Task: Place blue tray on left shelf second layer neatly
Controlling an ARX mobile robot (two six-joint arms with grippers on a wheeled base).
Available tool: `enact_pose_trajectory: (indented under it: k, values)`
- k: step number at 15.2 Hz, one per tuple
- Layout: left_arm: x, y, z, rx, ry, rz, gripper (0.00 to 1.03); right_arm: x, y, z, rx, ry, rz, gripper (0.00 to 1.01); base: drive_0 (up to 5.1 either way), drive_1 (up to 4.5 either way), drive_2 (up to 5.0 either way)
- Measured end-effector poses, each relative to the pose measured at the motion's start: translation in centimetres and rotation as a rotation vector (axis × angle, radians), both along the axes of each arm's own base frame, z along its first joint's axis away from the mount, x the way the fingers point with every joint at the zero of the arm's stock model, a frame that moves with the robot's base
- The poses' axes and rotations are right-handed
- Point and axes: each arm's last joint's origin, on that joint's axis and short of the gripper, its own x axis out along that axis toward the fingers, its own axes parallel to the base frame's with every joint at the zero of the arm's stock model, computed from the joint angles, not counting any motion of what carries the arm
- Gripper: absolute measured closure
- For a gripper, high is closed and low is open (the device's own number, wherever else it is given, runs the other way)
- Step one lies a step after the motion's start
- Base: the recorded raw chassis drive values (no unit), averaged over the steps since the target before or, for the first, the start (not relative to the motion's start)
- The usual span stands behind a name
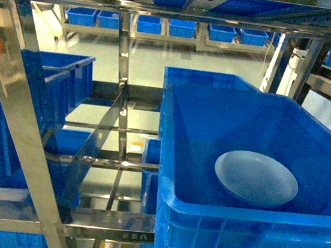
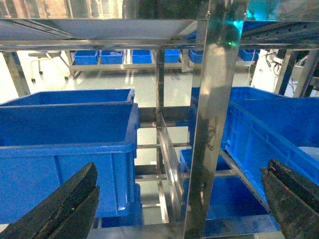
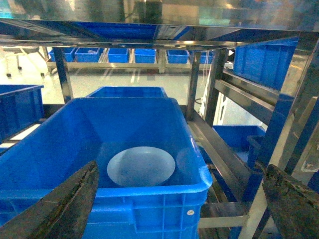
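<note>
- Head view: A large blue tray (image 1: 248, 188) fills the right of the frame with a pale round dish (image 1: 256, 179) lying on its floor. It sits among the steel posts (image 1: 19, 112) of a shelf unit, and other blue bins (image 1: 42, 97) stand on the left-hand shelf. Neither gripper shows here, and whether the tray rests on a rail or is carried cannot be told.
- Left wrist view: The left gripper (image 2: 179, 199) has its two dark fingers spread wide apart, with nothing between them. Straight ahead of it stands a steel upright (image 2: 212, 124). Ahead and to its left a blue bin (image 2: 67, 144) sits squarely on the left shelf, likely showing how neatly a tray should line up there. The tray wall (image 2: 264, 134) lies ahead to its right.
- Right wrist view: The right gripper (image 3: 182, 204) is also wide apart and clamps nothing. The tray's near rim (image 3: 149, 191) lies just ahead and between its fingers, so the spread suits reaching for that rim. The dish lies beyond it, inside the tray.
</note>
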Motion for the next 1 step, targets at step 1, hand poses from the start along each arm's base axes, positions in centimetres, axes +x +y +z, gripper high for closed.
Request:
enact_pose_trajectory:
  k: [1]
  values:
    - [0.00,0.00,0.00,0.000,0.000,0.000,0.05,0.00,0.00,0.00,0.000,0.000,0.000,0.03,0.0,0.00,0.0]
